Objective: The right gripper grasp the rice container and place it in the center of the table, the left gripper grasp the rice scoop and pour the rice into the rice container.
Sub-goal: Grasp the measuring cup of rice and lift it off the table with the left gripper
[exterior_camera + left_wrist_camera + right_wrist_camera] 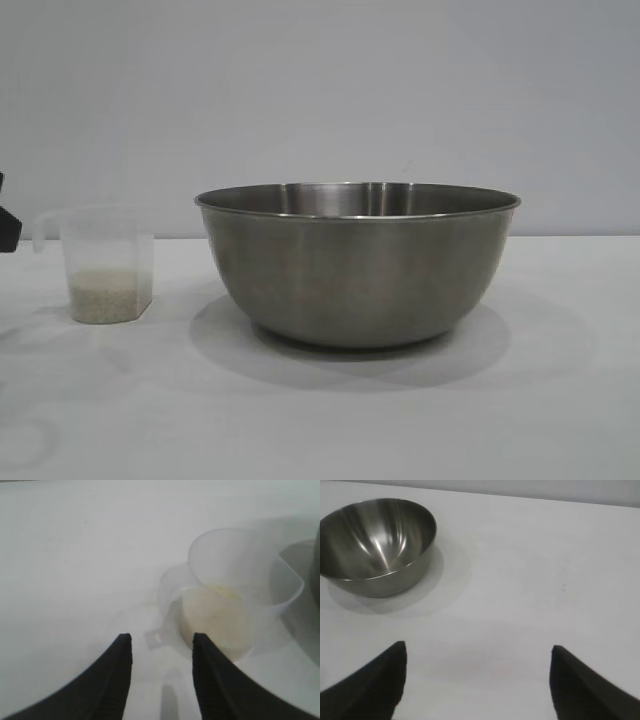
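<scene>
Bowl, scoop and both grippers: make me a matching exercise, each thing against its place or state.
Things:
1. bowl
2. scoop
3. left gripper
4. right gripper

States:
A. jaws wide open over bare table, away from the bowl
B. empty, standing mid-table
C. fingers part-closed, not gripping, tips close by the scoop's handle
D. upright at the bowl's left in the exterior view, rice in the bottom

Pairs: 1-B, 2-D, 3-C, 4-A
</scene>
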You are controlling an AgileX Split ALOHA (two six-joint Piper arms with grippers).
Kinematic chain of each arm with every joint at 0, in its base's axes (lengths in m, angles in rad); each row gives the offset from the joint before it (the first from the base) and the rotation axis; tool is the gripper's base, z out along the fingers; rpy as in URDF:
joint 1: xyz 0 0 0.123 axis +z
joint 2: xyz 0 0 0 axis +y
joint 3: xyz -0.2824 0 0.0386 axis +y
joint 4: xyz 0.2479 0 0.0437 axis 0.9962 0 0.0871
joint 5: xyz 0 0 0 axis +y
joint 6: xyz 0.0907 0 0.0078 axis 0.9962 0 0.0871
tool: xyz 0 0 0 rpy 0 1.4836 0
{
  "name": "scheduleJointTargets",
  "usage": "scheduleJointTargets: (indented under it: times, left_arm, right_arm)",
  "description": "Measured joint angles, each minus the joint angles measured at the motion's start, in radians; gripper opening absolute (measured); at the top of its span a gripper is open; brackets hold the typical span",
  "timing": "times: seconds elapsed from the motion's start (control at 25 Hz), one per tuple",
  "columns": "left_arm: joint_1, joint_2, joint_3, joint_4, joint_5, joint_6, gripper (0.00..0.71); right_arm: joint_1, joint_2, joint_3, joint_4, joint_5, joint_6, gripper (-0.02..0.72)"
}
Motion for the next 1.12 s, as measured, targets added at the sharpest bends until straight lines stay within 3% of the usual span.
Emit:
scheduleJointTargets:
  times: [0.76,0.84,0.96,1.12]
  left_arm:
    - [0.000,0.141,-0.185,0.009,0.000,0.000,0.235]
    - [0.000,0.162,-0.215,0.023,0.000,0.000,0.113]
    - [0.000,0.182,-0.247,0.037,0.000,0.000,0.000]
    - [0.000,0.181,-0.276,0.048,0.006,0.000,0.000]
  right_arm:
    - [0.000,0.000,0.000,0.000,0.000,0.000,0.540]
    - [0.000,0.000,0.000,0.000,0.000,0.000,0.540]
    - [0.000,0.000,0.000,0.000,0.000,0.000,0.540]
    - [0.000,0.000,0.000,0.000,0.000,0.000,0.540]
